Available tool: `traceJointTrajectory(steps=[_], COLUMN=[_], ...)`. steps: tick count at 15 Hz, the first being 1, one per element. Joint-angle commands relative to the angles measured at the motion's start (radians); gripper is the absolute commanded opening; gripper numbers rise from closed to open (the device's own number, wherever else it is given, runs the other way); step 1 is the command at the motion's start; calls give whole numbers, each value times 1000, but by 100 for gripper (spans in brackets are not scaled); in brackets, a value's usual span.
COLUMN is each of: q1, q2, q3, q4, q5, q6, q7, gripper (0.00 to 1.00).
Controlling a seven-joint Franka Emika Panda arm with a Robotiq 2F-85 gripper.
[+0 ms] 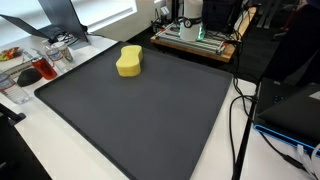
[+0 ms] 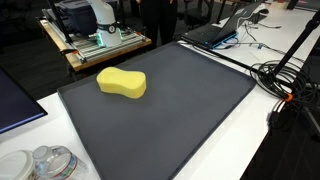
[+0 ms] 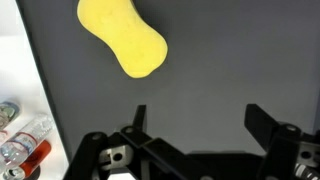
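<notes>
Wrist view: the gripper (image 3: 200, 118) hangs over a dark grey mat (image 3: 220, 60) with its jaws spread wide and nothing between them. Its two black fingers (image 3: 139, 117) enter from the lower edge of the view. A yellow sponge (image 3: 122, 37), pinched at the waist like a peanut, lies flat on the mat, well apart from the fingers and up and to the left in this view.

In both exterior views the sponge (image 1: 130, 61) (image 2: 122, 83) sits near a far corner of the mat, and most of the arm is out of frame.

The mat rests on a white table (image 3: 15, 60). At its edge lie small clear bottles (image 3: 20, 140) with red parts, their labels too blurred to read. In an exterior view a laptop (image 2: 215, 30) and black cables (image 2: 285, 80) lie beside the mat. No writing can be read in any view.
</notes>
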Motion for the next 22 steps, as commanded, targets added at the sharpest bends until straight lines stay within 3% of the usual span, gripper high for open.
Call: traceJointTrajectory(steps=[1, 11, 14, 16, 22], q1=[2, 101, 133, 150, 162], q2=[112, 390, 447, 466, 419], q3=[5, 15, 9, 10, 36], q4=[52, 90, 107, 105, 1], q5=[-45, -328, -363, -361, -331], q6=[-84, -25, -15, -11, 2], q7=[79, 479, 554, 567, 414], gripper=[100, 100, 100, 100, 100])
